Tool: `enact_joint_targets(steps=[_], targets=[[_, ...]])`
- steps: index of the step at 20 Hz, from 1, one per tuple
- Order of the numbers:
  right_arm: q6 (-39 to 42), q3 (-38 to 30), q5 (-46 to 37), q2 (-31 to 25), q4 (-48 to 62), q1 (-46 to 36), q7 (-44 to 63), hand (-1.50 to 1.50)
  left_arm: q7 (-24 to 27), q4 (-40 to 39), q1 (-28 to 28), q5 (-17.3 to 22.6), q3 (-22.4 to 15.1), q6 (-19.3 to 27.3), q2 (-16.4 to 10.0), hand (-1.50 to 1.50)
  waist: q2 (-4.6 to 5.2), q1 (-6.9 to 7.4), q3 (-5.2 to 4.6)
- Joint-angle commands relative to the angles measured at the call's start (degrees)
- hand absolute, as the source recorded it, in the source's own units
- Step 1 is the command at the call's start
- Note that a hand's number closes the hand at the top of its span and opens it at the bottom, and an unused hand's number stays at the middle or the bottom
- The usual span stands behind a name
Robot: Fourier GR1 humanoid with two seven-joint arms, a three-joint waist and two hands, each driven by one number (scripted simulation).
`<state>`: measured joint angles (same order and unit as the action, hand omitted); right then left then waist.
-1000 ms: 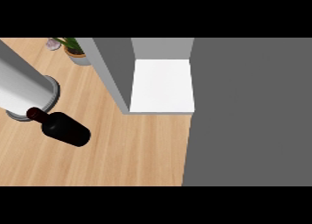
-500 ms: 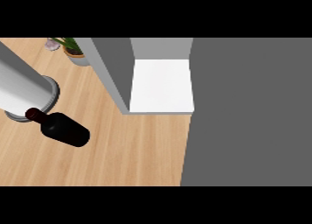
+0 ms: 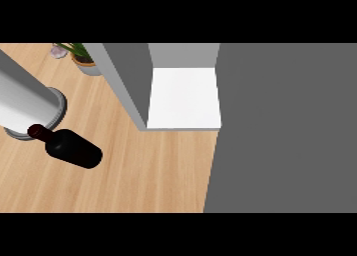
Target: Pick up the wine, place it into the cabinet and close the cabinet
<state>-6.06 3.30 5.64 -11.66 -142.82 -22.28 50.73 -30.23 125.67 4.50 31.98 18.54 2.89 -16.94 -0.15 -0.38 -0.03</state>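
I see a flat grey panel (image 3: 284, 125), pale wood-grain counter (image 3: 137, 175), and the open cabinet (image 3: 129, 85) with its smooth white shelf (image 3: 185, 97). A grey cylindrical object stands on the counter; neither of my hands is in view, so I cannot tell the grip. The wine (image 3: 74, 149), a dark glossy bottle with no readable label, is left of the cabinet, its neck at the grey object's base.

Grey cylindrical object (image 3: 18, 95) slanting down from the view's upper left, ringed base lowest

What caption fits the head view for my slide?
Wine bottle on the wooden counter, neck beside a grey cylindrical object; cabinet open, white shelf showing.
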Motion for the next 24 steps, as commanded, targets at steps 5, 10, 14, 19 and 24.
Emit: enact_joint_targets(steps=[5,10,14,19,24], targets=[[-2.24,-1.68,2.00,-1.76,-8.50,-4.83,8.92,-1.50,3.55,-6.16,4.00,-7.69,-3.29,2.15,1.82,-1.50,0.00,-0.30,0.01],[-1.02,-1.79,2.41,-1.36,-9.54,-2.15,7.18,-1.50,6.27,-6.66,-2.06,-6.73,-1.62,-1.19,3.49,-1.50,-0.02,0.10,0.03],[-1.80,-1.81,3.03,-1.13,-7.37,-4.93,8.72,-1.50,11.16,-12.11,-3.12,-7.91,-1.11,-4.32,3.95,-1.50,0.00,0.16,0.00],[-0.18,-4.71,5.44,-2.28,-9.30,-2.89,8.46,-1.50,13.79,-19.39,-1.55,-10.44,-1.33,-5.31,3.56,-1.50,0.05,-0.13,0.04],[-2.30,-3.40,3.28,-1.88,-7.61,-7.71,11.02,-1.50,23.06,-24.75,-8.06,-11.56,-1.35,-10.63,6.21,-1.50,-0.01,0.10,-0.02]])
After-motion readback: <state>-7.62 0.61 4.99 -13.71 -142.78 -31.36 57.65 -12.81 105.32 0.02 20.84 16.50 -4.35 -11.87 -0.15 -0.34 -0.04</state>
